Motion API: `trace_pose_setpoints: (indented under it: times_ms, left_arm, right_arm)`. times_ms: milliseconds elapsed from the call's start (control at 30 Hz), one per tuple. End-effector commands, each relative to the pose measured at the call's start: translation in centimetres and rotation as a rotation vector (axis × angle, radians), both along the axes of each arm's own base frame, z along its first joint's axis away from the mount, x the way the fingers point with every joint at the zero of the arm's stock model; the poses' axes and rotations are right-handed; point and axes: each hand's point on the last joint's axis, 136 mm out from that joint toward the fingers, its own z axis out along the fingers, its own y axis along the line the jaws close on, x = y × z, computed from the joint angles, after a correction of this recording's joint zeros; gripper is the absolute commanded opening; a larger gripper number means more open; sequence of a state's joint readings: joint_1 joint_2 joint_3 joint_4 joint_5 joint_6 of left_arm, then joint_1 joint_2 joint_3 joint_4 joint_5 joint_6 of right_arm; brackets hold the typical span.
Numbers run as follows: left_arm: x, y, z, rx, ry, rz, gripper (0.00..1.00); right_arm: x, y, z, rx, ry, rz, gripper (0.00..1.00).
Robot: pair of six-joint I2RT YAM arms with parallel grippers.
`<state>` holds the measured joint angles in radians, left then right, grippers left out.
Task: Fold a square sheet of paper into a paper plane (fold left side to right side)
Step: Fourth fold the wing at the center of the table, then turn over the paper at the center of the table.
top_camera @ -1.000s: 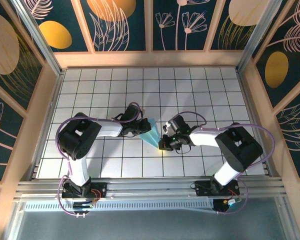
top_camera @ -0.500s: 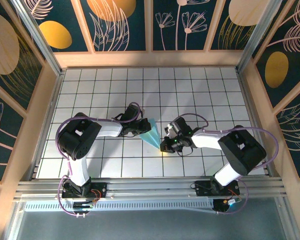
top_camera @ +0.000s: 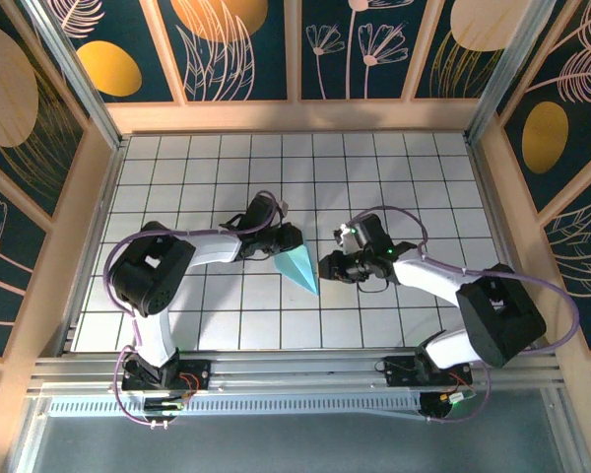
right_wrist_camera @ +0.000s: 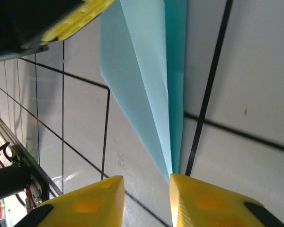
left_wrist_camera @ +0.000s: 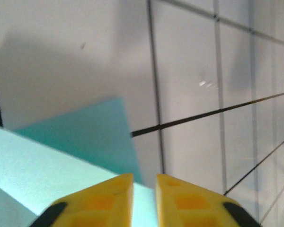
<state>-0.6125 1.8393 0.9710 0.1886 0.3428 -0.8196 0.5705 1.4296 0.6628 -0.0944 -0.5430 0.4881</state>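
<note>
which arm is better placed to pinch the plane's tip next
Right, probably: the plane tip lies just ahead of the right jaws, slightly parted. The left jaws sit over the wide end.

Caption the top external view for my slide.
Folded cyan paper plane on the gridded table, left gripper at its wide end, right gripper alongside.

The plane is thin, smooth, matt cyan paper with crisp creases. The table is smooth white tile with a faint sheen. The fingers are matt yellow plastic, the arms glossy black and white plastic. The near rail is brushed metal; the far wall frame pale wood.
</note>
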Motion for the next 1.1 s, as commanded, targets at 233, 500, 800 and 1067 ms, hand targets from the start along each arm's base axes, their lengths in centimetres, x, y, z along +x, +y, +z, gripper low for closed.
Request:
trace_pose_setpoints:
  times_ms: [233,500,800,1067]
  left_arm:
    - [0.4,6.5,4.7,0.015,-0.114,0.176,0.33]
    - [-1.0,8.3,3.8,0.051,-0.111,0.218,0.35]
    - [-0.9,9.0,5.3,-0.025,-0.129,0.236,0.45]
    - [-0.9,9.7,14.2,-0.238,-0.374,0.220,0.68]
  right_arm:
    - [4.0,2.9,-1.8,0.001,-0.093,0.111,0.33]
    - [4.1,4.0,-2.9,0.042,-0.066,0.138,0.30]
    - [4.7,4.2,-1.7,0.077,-0.099,0.136,0.00]
    - [7.6,1.9,8.5,0.297,-0.366,0.073,0.00]
